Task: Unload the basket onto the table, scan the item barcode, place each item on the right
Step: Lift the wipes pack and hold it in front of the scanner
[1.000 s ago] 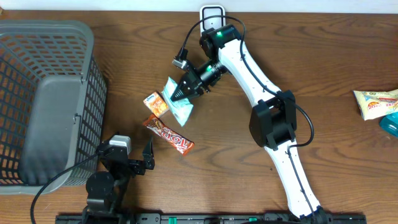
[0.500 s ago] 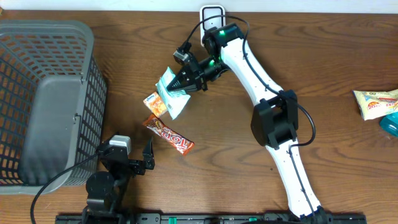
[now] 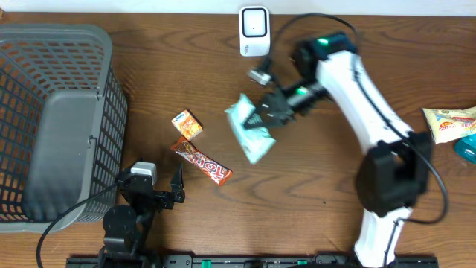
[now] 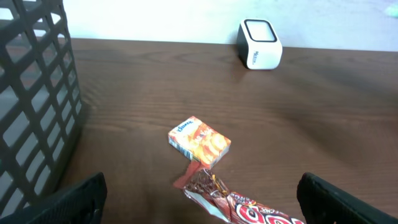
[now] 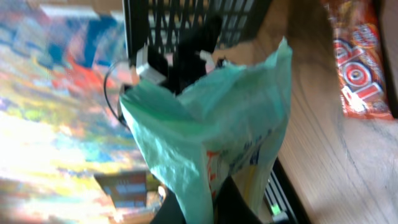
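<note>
- Since the earlier frame the right arm has swung right, carrying the bag [image 3: 249,135] off the box [image 3: 187,124] and candy bar [image 3: 202,162]. The bag is now mid-surface, just near the scanner [image 3: 254,30]. Nothing else has moved.
- The right pincer [image 3: 263,117] is clamped tight on one edge of the bag. The bag is mint green and limp, and it hangs off the fingers above the surface [image 3: 312,216].
- The left pincer [image 3: 151,192] is spread fully and holds nothing. It sits at the near left, beside the basket [image 3: 44,41].
- Risk: the grip takes only a thin edge of slick film, so a quick swing or twist could let the bag slip out and fall.
- Risk: the bag is creased and folded over. I cannot tell where its barcode is, and a code on a fold or turned away from the scanner would probably not read.
- Risk: the hanging end could knock the scanner askew if the arm comes in low.
- Risk: a wide turn of the arm may drag the bag across the surface and loosen the hold.
- Count: one scanner, one bag, one box, one candy bar, one basket and two arms.
- At the far right edge there is also one yellow packet [image 3: 451,122] and part of one blue thing [image 3: 468,149].
</note>
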You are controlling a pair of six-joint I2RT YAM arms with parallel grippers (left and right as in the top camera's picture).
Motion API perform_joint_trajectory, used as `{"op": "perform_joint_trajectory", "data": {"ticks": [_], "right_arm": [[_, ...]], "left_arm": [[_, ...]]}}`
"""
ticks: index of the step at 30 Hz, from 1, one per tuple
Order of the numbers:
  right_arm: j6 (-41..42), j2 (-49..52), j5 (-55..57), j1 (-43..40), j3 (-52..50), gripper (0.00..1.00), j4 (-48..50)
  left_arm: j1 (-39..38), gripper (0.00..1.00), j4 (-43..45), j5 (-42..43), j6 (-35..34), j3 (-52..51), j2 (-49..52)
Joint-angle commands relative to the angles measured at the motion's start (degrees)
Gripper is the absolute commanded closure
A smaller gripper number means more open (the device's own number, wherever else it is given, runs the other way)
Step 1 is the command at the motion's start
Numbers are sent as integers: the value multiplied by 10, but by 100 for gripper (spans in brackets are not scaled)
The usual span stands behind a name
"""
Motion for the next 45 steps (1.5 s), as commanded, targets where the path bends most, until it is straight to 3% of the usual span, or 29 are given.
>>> {"op": "perform_joint_trajectory", "data": {"ticks": [1, 5, 9, 11, 15, 17, 25, 30, 37, 45], "right_arm": [[-103, -7, -67, -42, -99, 99, 0], [-169, -6, -95, -68, -132, 99, 21], [-174, -6, -63, -70, -93, 98, 74], [-105, -6, 9, -63, -53, 99, 152], [199, -6, 248, -38, -13, 99, 389], [249, -6, 358, -27, -12, 99, 481], [247, -1, 701, 32, -12, 99, 721], [235, 28, 744, 45, -7, 99, 866], [235, 130, 744, 43, 97, 99, 918], [226, 284, 749, 53, 320, 99, 816]], "left_arm": [[-3, 2, -5, 7, -1, -13, -3], [-3, 2, -5, 7, -1, -13, -3], [-3, 2, -4, 7, -1, -13, -3], [-3, 2, -4, 7, -1, -13, -3], [-3, 2, -4, 7, -1, -13, -3], [-3, 2, -4, 7, -1, -13, -3], [-3, 2, -5, 7, -1, -13, -3], [-3, 2, -5, 7, -1, -13, -3], [-3, 2, -5, 7, -1, -13, -3], [-3, 2, -5, 7, -1, -13, -3]]}}
